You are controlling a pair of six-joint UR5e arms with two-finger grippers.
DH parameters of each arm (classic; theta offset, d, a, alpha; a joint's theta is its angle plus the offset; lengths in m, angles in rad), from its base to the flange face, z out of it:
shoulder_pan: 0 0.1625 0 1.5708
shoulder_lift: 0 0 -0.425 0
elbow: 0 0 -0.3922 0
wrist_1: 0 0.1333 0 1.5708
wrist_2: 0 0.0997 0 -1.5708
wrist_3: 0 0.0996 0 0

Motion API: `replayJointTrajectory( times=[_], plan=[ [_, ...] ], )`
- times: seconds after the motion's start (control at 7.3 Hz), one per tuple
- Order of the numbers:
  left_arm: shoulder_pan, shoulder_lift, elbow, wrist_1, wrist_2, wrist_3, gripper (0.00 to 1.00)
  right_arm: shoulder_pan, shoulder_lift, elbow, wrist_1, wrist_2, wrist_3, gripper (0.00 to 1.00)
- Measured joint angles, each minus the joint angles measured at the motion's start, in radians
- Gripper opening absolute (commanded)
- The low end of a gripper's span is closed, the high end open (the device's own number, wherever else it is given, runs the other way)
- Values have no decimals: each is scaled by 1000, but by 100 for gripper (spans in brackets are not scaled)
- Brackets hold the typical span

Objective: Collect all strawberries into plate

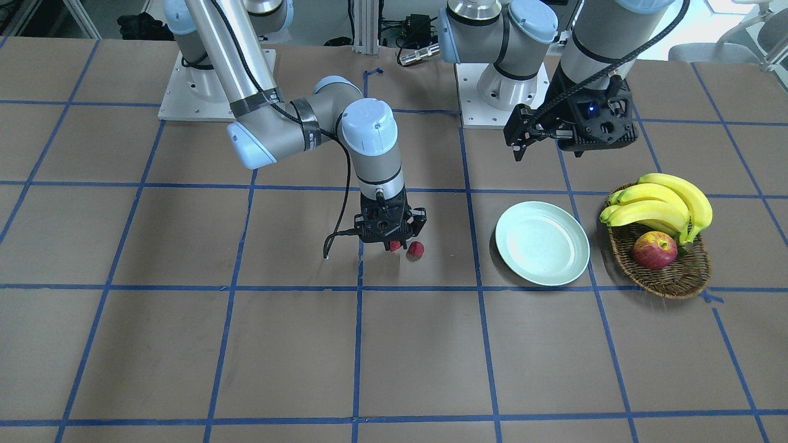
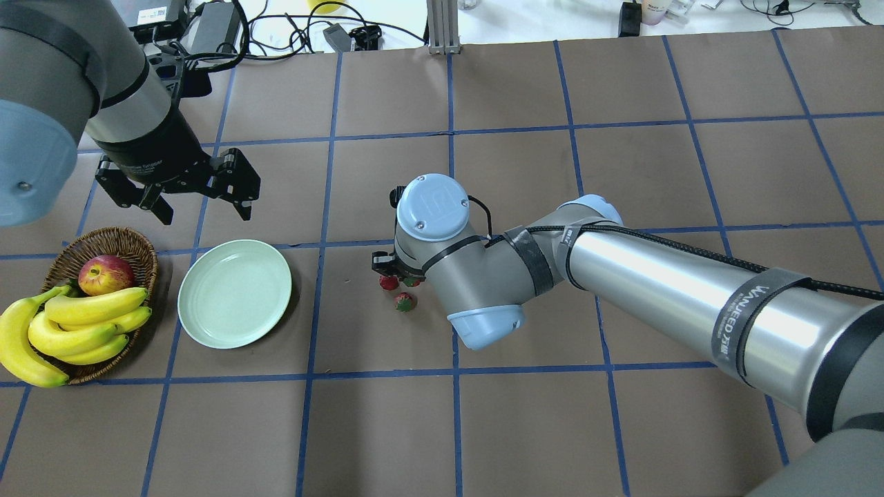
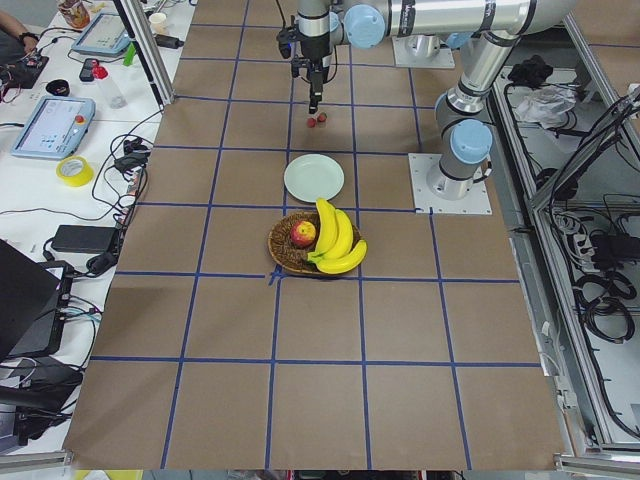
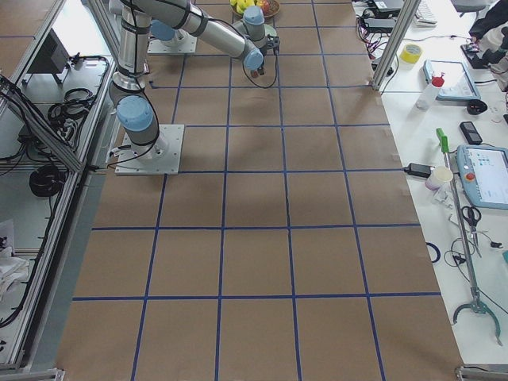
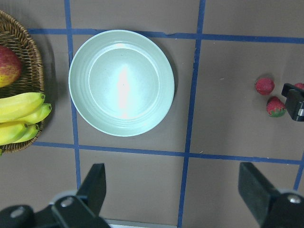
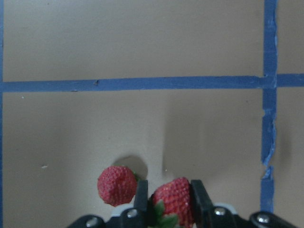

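**A:** The right gripper [image 6: 170,205] is pinching one strawberry [image 6: 174,197]. Its dark fingers [image 6: 141,194] are pressing on both flanks, down at the table [image 6: 142,42] (I am not managing to tell whether the fruit is lifted clear).

**B:** So how far is the job getting?

**A:** I am judging it as barely begun. The plate [image 5: 121,83] is sitting bare, with nothing red in it. All three strawberries [image 5: 276,106] are clustering together well apart from it, across a blue tape line [image 5: 192,95]. A second berry [image 6: 117,185] is lying just beside one finger. That is leaving one carry now and two more pickups after it.

**B:** And the other arm?

**A:** The left gripper [image 5: 172,175] is hanging over the plate with its fingers spread wide, holding nothing.

**B:** What are the things looking like?

**A:** The berries are showing pitted, seed-dotted red skin, stubby cone shapes and small green leafy caps. The plate is looking smooth and glossy, pale mint, round and shallow, with a streak of glare across it and ridged rings running round its raised rim. The table covering is looking like matte brown paper, and the tape is fraying at one edge. Beside the plate, a woven brown basket [image 5: 33,52] is holding bananas [image 5: 19,107] and an apple [image 5: 8,66].
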Motion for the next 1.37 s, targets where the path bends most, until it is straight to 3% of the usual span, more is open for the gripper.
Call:
replayJointTrajectory(
  times=[0.14, 0.27, 0.41, 0.55, 0.82, 1.1, 1.23, 1.37],
  plan=[
    [0, 0, 0, 1, 0, 0, 100, 0, 2, 0, 0, -2, -1, 62],
    [0, 0, 0, 1, 0, 0, 100, -1, 2, 1, 1, -4, 2, 66],
    [0, 0, 0, 1, 0, 0, 100, -1, 2, 5, 2, -6, 10, 82],
    [0, 0, 0, 2, -1, 0, 100, -1, 2, 11, 2, -7, 21, 84],
    [0, 0, 0, 3, -1, 0, 100, -1, 0, 13, 4, -8, 39, 97],
    [2, -1, 0, 2, -10, -1, 100, -14, -21, 5, 8, -8, 31, 100],
    [3, -3, 0, 0, -13, -1, 100, -46, -58, 9, 38, -8, -6, 100],
    [4, -7, 3, 0, -15, -1, 100, -120, -121, 12, 139, -6, -90, 100]
  ],
)
